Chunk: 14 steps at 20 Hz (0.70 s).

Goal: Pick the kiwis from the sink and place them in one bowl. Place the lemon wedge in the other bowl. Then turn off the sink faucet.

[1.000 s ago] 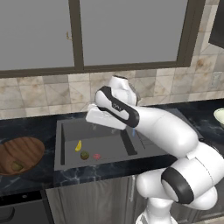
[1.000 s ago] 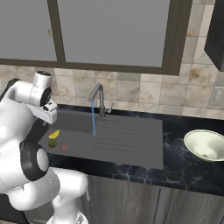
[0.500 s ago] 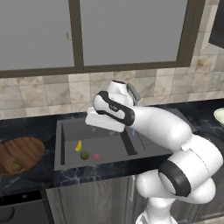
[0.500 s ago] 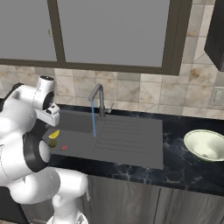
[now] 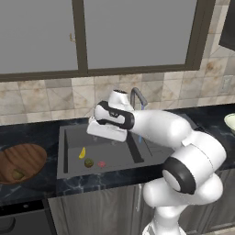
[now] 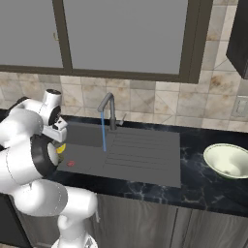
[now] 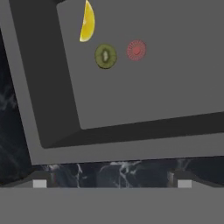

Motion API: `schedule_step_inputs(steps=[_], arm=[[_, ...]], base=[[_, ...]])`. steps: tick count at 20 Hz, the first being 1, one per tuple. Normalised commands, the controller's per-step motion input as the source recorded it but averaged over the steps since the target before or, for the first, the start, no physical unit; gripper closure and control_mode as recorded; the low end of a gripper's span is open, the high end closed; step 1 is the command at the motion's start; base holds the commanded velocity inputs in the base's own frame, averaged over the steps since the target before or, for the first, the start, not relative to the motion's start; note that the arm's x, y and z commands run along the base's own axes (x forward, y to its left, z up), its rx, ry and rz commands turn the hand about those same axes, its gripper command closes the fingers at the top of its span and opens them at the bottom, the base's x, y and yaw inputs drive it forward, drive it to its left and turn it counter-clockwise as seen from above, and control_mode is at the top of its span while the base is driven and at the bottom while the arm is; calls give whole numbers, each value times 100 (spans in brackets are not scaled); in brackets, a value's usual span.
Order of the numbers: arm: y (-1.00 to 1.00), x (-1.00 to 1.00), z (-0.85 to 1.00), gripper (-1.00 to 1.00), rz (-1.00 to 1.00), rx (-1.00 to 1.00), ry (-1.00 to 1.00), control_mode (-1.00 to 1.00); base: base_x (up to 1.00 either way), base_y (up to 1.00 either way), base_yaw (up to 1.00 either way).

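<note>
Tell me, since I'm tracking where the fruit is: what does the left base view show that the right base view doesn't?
Left base view alone: the brown wooden bowl holding a brownish-green kiwi, and another kiwi in the sink. Right base view alone: the pale cream bowl in full, nothing visible inside. Shared: the dark grey sink, the yellow lemon wedge and flat red-pink thing in it, and the dark faucet with its blue stream.

Lemon wedge (image 5: 82, 153) beside kiwi (image 5: 89, 162) in sink (image 5: 69, 140)
</note>
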Motion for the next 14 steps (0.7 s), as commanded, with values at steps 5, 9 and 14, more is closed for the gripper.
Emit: schedule_step_inputs(steps=[5, 9, 14], arm=[[8, 11, -34, -100, 0, 0, 0, -100], [1, 1, -34, -100, 0, 0, 0, -100], [2, 3, -33, -100, 0, 0, -1, -100]], base=[[0, 0, 0], [0, 0, 0], [0, 0, 0]])
